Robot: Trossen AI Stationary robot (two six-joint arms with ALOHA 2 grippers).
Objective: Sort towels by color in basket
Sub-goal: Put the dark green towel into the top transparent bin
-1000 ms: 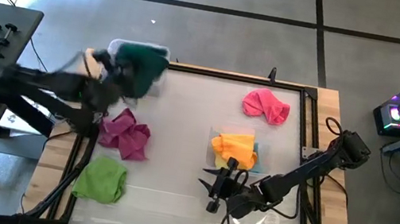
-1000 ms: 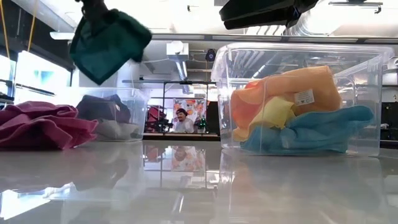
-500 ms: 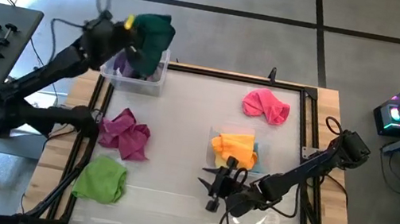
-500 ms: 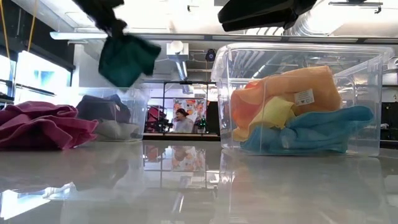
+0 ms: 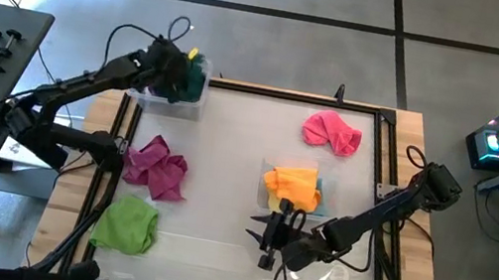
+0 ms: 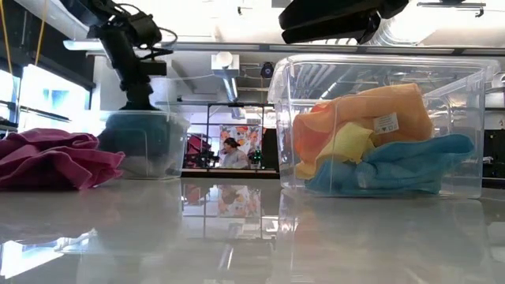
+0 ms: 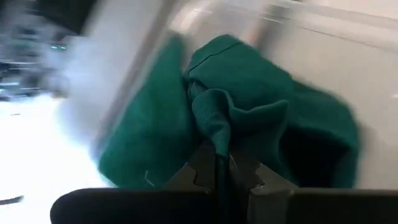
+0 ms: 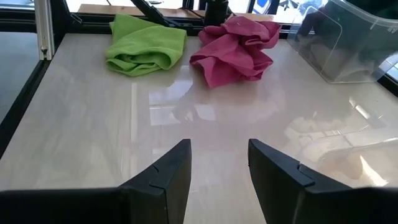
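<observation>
The dark green towel (image 5: 197, 79) sits in the clear far-left bin (image 5: 168, 97), bunched up (image 6: 142, 143). My left gripper (image 5: 183, 71) stands over that bin, pointing down, shut on the towel. My right gripper (image 5: 266, 235) hovers open above the table beside the second clear bin (image 5: 294, 189), touching nothing. That second bin holds orange (image 6: 371, 114), yellow (image 6: 347, 146) and light blue (image 6: 394, 166) towels. The magenta towel (image 5: 157, 166), lime green towel (image 5: 126, 224) and pink towel (image 5: 332, 131) lie on the table. My left gripper pinches a raised fold at the top of the dark green towel (image 7: 214, 127) between its two fingers (image 7: 202, 165), coming from above and pointing down. The rest of the cloth spreads out below the fingers and rests inside the bin.
The table has a raised dark frame (image 5: 379, 181) along its edges. There is bare tabletop (image 5: 228, 147) between the two bins and in front of the right gripper (image 8: 186, 106). A person shows far behind the table (image 6: 230, 150).
My left gripper carried the dark green towel, hanging in the air, toward the far-left bin, then came down into it. The towel went from hanging clear above the table to lying bunched inside the bin, covering the cloths there. The gripper has stayed shut on it.
</observation>
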